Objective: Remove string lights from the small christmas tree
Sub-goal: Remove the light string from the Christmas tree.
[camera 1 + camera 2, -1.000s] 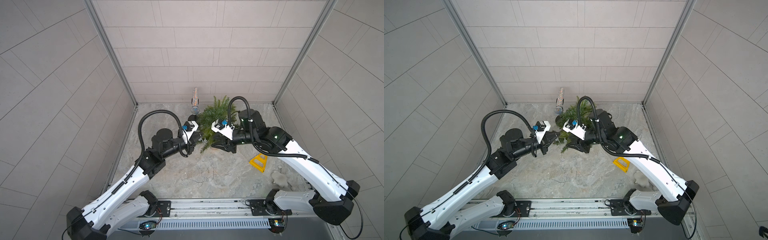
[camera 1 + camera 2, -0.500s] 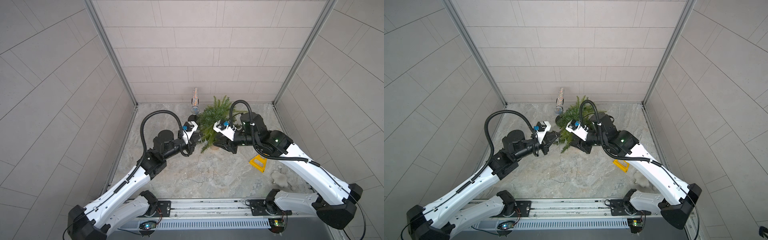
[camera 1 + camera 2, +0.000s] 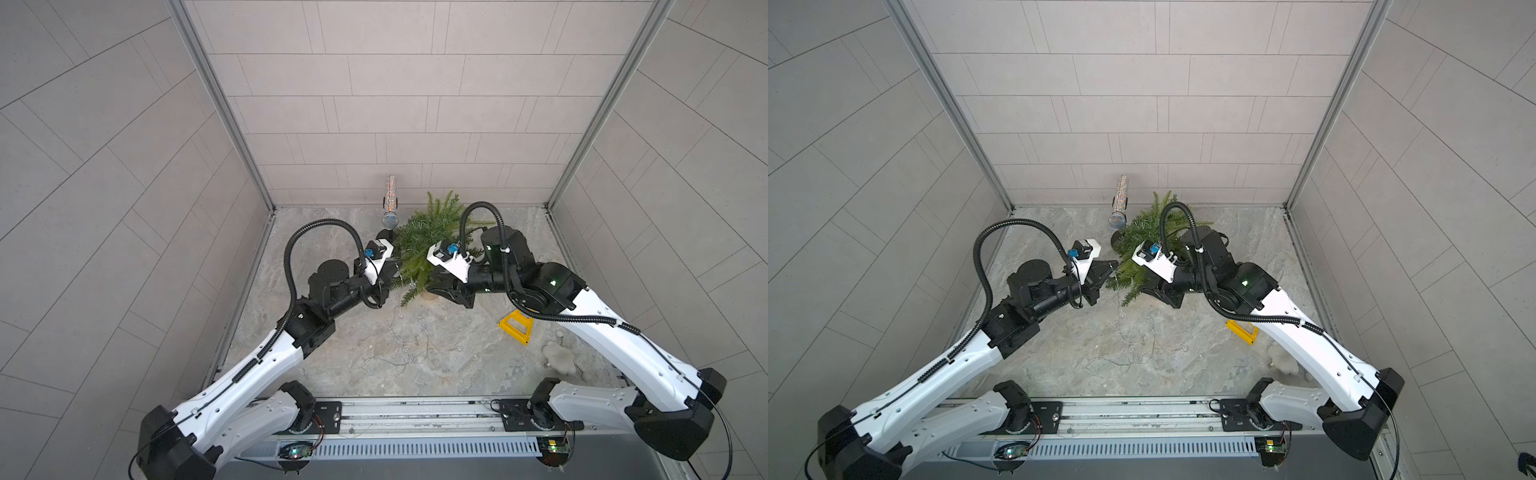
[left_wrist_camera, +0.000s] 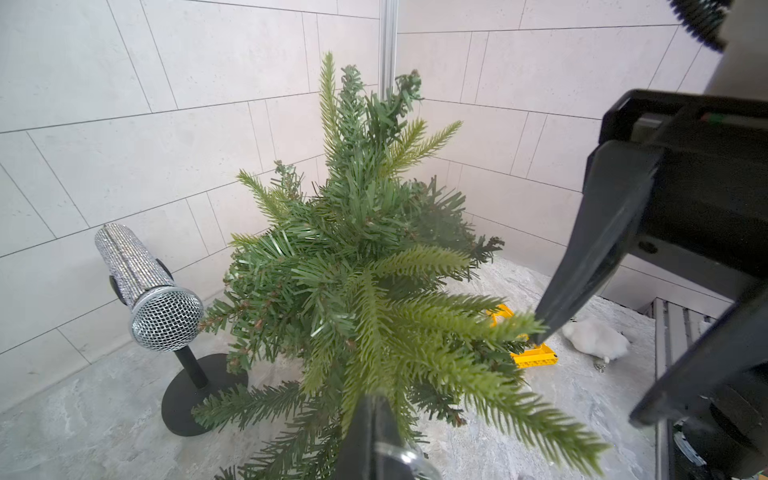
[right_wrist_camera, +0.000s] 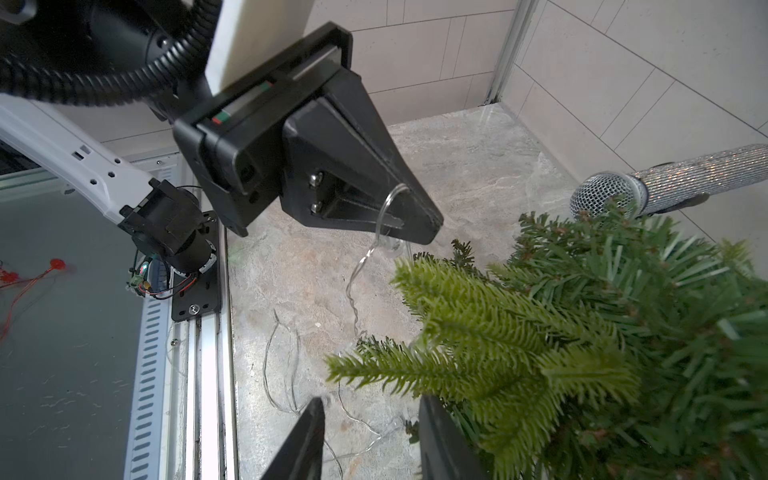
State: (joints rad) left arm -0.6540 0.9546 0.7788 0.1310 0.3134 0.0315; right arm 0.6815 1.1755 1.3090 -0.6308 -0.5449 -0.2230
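Observation:
The small christmas tree (image 3: 428,241) (image 3: 1142,237) stands at the back of the floor on its tan base (image 3: 430,296). My left gripper (image 3: 395,270) (image 5: 415,224) is at the tree's left side, shut on the string lights (image 5: 357,266). Their thin wire loops round its tip and hangs down onto a low branch (image 5: 415,345). More wire lies loose on the floor (image 3: 407,345) (image 3: 1133,349). My right gripper (image 3: 436,286) (image 5: 370,419) is raised at the tree's right side, open. Only floor and wire show between its fingers, and one finger (image 5: 440,440) touches the needles.
A glittery microphone (image 3: 390,208) (image 4: 153,299) on a black stand is just left of the tree, near the back wall. A yellow frame piece (image 3: 516,326) and a white fluffy object (image 3: 559,355) lie under the right arm. Walls close three sides.
Both arms have shifted slightly at the tree. The left gripper stays shut on the wire, and the right gripper's gap looks unchanged.

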